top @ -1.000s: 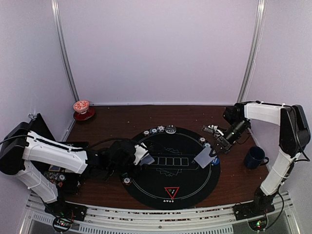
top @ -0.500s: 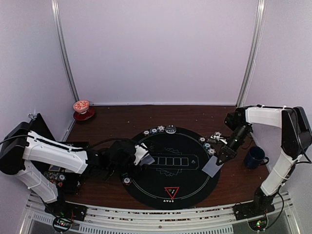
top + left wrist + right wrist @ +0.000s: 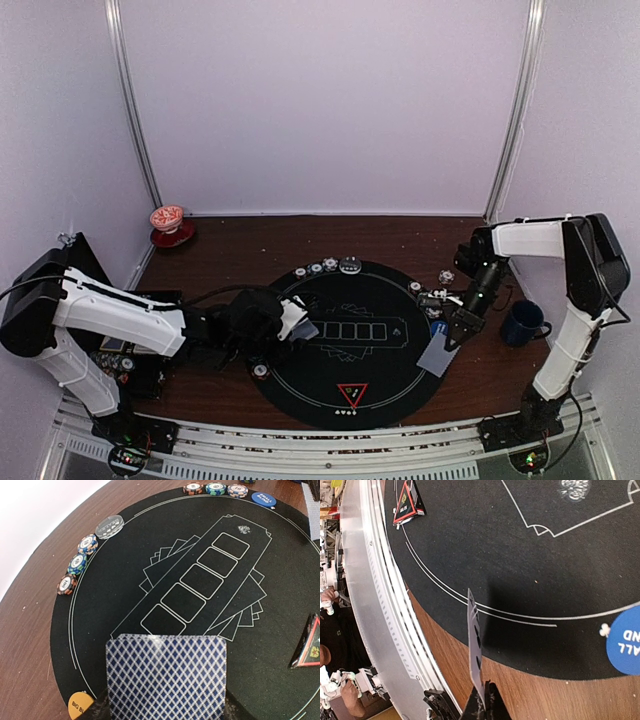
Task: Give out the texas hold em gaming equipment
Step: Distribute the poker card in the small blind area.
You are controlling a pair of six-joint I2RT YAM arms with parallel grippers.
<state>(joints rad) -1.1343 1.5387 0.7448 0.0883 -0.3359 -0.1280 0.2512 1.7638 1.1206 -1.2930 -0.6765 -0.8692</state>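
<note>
Black round felt mat [image 3: 385, 372] taken as reference. Right gripper [image 3: 452, 338] is pinched tight on one grey-blue-backed playing card [image 3: 437, 356], which hangs edge-down over the mat's right rim. Left gripper [image 3: 291, 322] clamps blue-lattice-backed cards [image 3: 166, 677] at the mat's left side. Judgement: tip the card flat inside the rim line, then release.

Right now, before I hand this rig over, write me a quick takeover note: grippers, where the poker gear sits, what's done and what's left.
Grippers: left gripper shut on a blue-backed card (one or a stack, cannot tell) over the mat's left side; right gripper shut on a single card over the mat's right edge.
On the mat: chip row, clear button, second chip row, blue button, orange button, red triangle marker.
Left: no cards lie on the mat; the card boxes are empty.
</note>
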